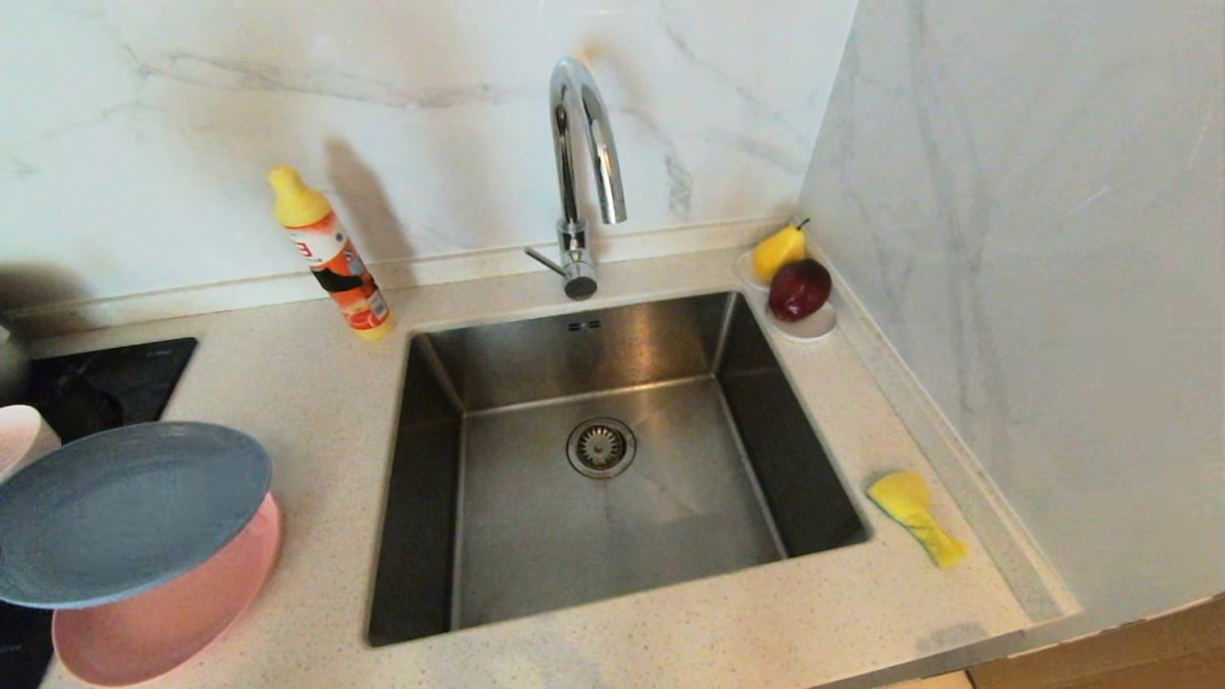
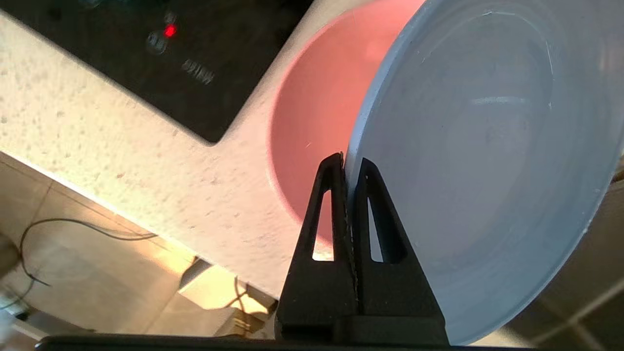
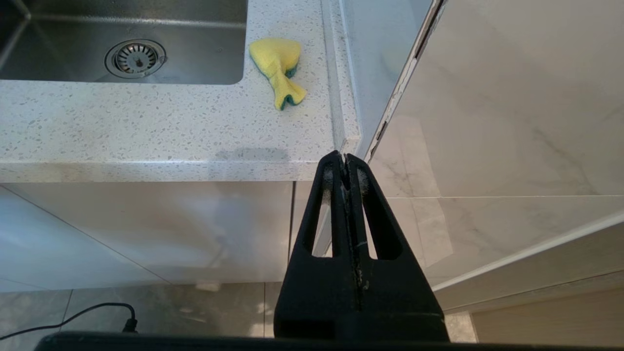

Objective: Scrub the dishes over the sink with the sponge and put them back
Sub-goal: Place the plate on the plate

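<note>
Your left tool (image 2: 347, 165) is pinched tight on the rim of the blue-grey plate (image 1: 124, 512), holding it tilted in the air over the pink plate (image 1: 182, 612) at the left of the counter (image 1: 316, 402). The plate looks stiff, smooth and maybe slippery, so the thin rim is the best place to hold. It could break if it drops. Your right tool (image 3: 347, 163) is shut on nothing, up above the counter edge. The sponge (image 1: 916, 515) is soft and squashed, lying right of the sink (image 1: 612, 459). The sink is empty. A small saucer (image 1: 809, 325) holds a pear (image 1: 778, 251) and an apple (image 1: 800, 288).

Detergent bottle (image 1: 330, 256) beside tap (image 1: 582, 172); pear (image 1: 778, 251), apple (image 1: 799, 289) on saucer (image 1: 813, 328).
</note>
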Motion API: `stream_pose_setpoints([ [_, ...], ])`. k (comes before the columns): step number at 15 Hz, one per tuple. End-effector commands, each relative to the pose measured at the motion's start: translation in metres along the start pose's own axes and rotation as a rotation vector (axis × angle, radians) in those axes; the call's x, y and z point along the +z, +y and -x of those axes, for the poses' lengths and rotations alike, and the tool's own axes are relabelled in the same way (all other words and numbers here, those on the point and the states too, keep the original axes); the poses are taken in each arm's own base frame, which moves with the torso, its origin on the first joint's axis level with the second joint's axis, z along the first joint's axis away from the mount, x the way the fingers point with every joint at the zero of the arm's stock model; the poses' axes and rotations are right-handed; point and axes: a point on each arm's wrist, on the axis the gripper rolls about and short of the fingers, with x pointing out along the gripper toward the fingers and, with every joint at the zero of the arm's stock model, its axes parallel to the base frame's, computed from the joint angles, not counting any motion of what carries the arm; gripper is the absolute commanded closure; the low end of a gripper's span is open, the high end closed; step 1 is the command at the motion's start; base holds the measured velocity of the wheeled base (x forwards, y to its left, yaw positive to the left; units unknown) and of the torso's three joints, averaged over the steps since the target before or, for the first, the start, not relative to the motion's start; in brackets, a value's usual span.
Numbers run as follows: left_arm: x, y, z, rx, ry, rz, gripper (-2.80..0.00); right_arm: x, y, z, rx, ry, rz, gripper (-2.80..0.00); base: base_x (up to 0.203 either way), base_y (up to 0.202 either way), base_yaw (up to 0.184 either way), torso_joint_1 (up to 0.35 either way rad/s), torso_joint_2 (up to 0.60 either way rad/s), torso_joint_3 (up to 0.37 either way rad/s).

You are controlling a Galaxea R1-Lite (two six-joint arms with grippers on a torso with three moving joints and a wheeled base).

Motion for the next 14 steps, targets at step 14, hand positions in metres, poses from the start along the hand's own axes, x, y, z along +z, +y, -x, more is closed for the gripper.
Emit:
stream_pose_setpoints([
  [14, -0.044, 0.039, -0.046, 0.000, 0.030, 0.011, 0.00, 0.000, 0.000, 0.000, 0.001, 0.000, 0.001, 0.00, 0.000, 0.000, 0.000, 0.000, 0.00, 0.000],
])
